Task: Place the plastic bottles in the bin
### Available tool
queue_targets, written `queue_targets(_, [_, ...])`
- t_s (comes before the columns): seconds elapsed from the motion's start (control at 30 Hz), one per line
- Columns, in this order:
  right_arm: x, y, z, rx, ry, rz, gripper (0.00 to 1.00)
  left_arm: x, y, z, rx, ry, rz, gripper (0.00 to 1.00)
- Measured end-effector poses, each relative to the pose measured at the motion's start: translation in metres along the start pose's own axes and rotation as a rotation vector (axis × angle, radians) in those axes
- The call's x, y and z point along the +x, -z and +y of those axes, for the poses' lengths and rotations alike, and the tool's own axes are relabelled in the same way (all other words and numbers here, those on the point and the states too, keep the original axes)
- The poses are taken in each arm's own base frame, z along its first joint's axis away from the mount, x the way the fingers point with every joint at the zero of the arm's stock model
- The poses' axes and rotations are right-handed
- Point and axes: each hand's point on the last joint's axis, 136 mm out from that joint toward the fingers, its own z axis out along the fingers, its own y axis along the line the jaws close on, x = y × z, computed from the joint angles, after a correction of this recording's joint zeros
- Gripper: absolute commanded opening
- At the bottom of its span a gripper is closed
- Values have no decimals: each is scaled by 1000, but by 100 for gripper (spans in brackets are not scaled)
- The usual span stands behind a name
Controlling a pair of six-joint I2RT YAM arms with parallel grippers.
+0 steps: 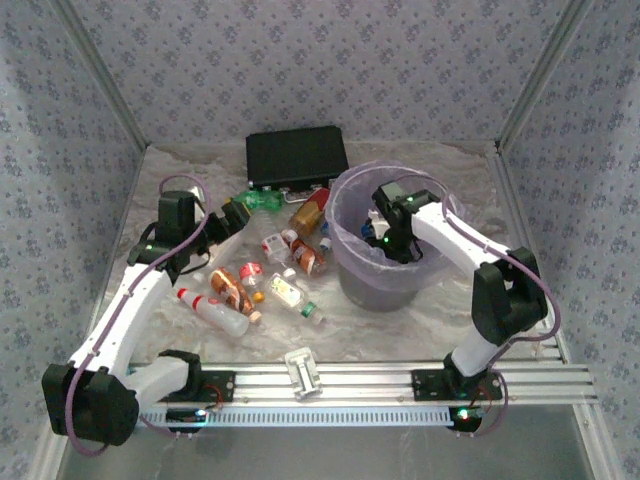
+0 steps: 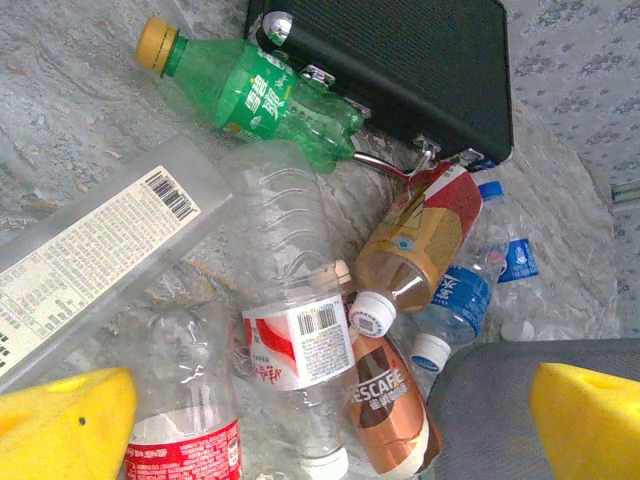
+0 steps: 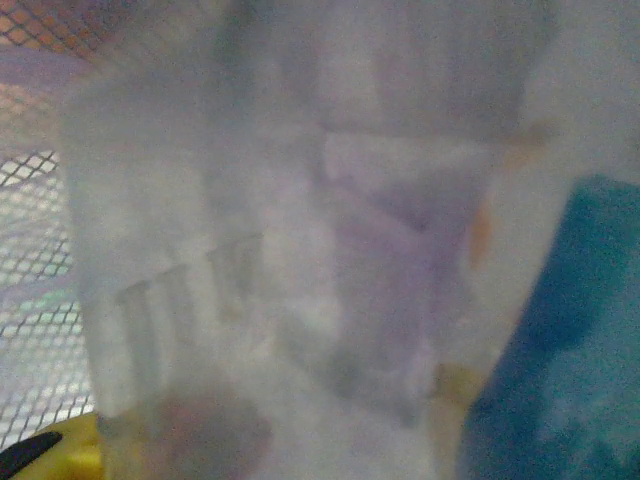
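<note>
Several plastic bottles lie in a heap left of the bin, a grey bucket with a lavender liner. Among them are a green one, a clear one with a red and white label, a brown coffee one and an amber one. My left gripper hovers over the heap, open, its yellow fingertips wide apart around nothing. My right gripper reaches down inside the bin. A blurred clear ribbed bottle sits right before its camera and seems held between the jaws.
A flat black case lies at the back, touching the green bottle. A white clip-like block sits on the front rail. A clear flat bottle with a white printed label lies at the heap's left. Patterned walls close in the table.
</note>
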Motion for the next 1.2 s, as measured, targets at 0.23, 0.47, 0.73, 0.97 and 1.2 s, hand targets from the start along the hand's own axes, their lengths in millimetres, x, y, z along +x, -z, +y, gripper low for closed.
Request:
queue_targets(0.23, [-2,-6,0,-4,-12,-5,78,2,-1,2,-5,2,6,100])
queue_targets(0.47, [1,-5,0,25,-7,1,85,5,-3,5,-11,4,12,100])
queue_targets(0.73, [-7,41,11,64,29,-93,87,17,0,16,-65,19,68,100])
queue_targets(0.97, [-7,111,22,68,54,-234,89,36,18,34,-192,75,166,100])
queue_targets(1.2, [-16,169,23,38,70,-365,92,72,45,56,-315,230,261,100])
